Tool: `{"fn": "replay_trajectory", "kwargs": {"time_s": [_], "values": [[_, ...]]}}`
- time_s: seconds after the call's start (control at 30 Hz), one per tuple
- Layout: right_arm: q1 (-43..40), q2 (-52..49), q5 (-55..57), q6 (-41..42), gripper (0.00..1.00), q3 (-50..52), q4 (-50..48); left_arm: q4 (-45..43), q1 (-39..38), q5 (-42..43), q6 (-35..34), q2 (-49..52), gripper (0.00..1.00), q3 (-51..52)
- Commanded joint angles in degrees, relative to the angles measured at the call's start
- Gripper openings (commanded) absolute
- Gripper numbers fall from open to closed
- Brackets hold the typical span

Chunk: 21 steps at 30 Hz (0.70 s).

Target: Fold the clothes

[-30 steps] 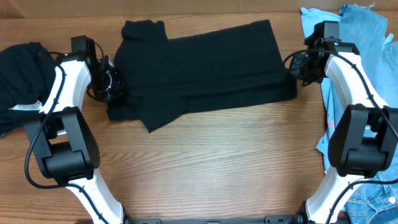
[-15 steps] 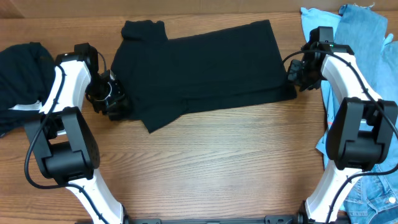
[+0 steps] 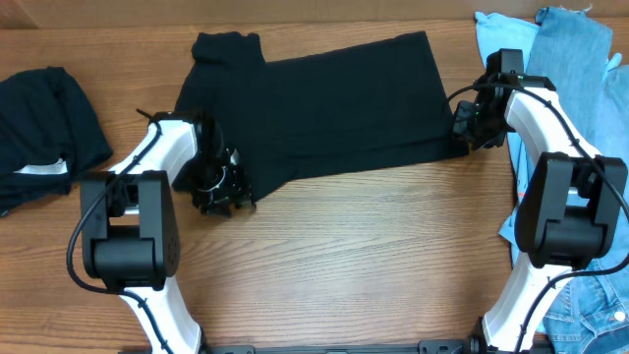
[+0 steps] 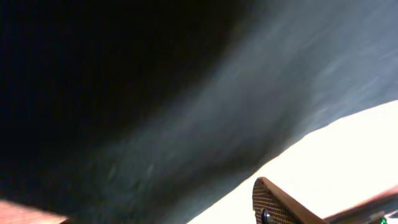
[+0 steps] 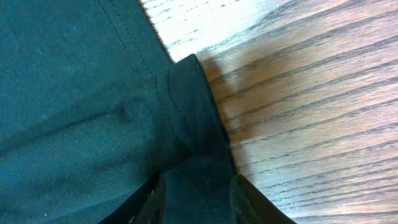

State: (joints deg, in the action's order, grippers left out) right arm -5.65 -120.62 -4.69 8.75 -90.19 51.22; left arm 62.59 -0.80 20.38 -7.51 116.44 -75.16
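Note:
The black short-sleeved shirt (image 3: 324, 108) lies flat across the far middle of the table. My left gripper (image 3: 218, 187) sits at its near left corner. In the left wrist view blurred black shirt fabric (image 4: 143, 112) fills most of the frame, and one fingertip (image 4: 280, 205) stands apart from it over bright table, so the jaws look open. My right gripper (image 3: 464, 123) is at the shirt's right edge. In the right wrist view my right gripper (image 5: 198, 199) has its fingers parted around the shirt's folded corner (image 5: 193, 112), which rests on the wood.
Another black garment (image 3: 44, 123) with a white label (image 3: 39, 169) is heaped at the far left. A light blue shirt (image 3: 496, 34) and blue denim (image 3: 580, 49) lie along the right edge, behind the right arm. Bare wood (image 3: 344, 256) spans the near half.
My left gripper swung from the shirt's left edge down and right to its near left corner, opening. The right gripper barely moved and loosened.

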Motion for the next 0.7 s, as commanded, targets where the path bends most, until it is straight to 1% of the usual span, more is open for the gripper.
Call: {"fn": "replay_trajectory", "kwargs": {"time_s": [0.0,0.07,0.1,0.13,0.2,0.23,0.27,0.37,0.4,0.5,0.53,0.57,0.6,0.63,0.67], "values": [[-0.4,-0.1,-0.5,-0.2,0.38,0.3,-0.2,-3.9,-0.5,0.0,0.7,-0.2,0.56,0.9],[-0.4,-0.1,-0.5,-0.2,0.38,0.3,-0.2,-4.8,-0.5,0.0,0.7,-0.2,0.55,0.6],[-0.4,-0.1,-0.5,-0.2,0.38,0.3,-0.2,-5.1,-0.5,0.0,0.7,-0.2,0.49,0.6],[-0.4,-0.1,-0.5,-0.2,0.38,0.3,-0.2,-5.0,-0.5,0.1,1.2,-0.2,0.29,0.6],[-0.4,-0.1,-0.5,-0.2,0.38,0.3,-0.1,-3.9,-0.7,0.2,1.3,-0.2,0.07,0.6],[-0.4,-0.1,-0.5,-0.2,0.38,0.3,-0.1,-3.3,-0.7,0.2,1.4,-0.2,0.04,0.6],[-0.4,-0.1,-0.5,-0.2,0.38,0.3,-0.1,-2.0,-0.7,0.3,1.8,-0.3,0.04,0.6],[-0.4,-0.1,-0.5,-0.2,0.38,0.3,-0.1,2.0,-0.7,4.9,7.8,-3.2,0.04,0.1],[-0.4,-0.1,-0.5,-0.2,0.38,0.3,-0.1,2.1,-0.7,6.4,8.9,-5.0,0.04,-0.3],[-0.4,-0.1,-0.5,-0.2,0.38,0.3,-0.1,-0.9,-0.7,6.6,8.8,-10.5,0.04,-2.5],[-0.4,-0.1,-0.5,-0.2,0.38,0.3,-0.1,-3.0,-0.7,6.1,8.4,-12.0,0.06,-3.0],[-0.4,-0.1,-0.5,-0.2,0.38,0.3,-0.1,-6.0,-0.6,4.5,6.3,-13.5,0.08,-3.5],[-0.4,-0.1,-0.5,-0.2,0.38,0.3,0.0,-8.8,-0.6,2.8,3.6,-14.0,0.16,-3.7],[-0.4,-0.1,-0.5,-0.2,0.38,0.3,0.1,-11.0,-0.6,1.7,1.9,-14.1,0.18,-3.7],[-0.4,-0.1,-0.5,-0.2,0.38,0.3,0.1,-14.6,-0.6,0.9,0.1,-13.9,0.18,-3.7]]}}
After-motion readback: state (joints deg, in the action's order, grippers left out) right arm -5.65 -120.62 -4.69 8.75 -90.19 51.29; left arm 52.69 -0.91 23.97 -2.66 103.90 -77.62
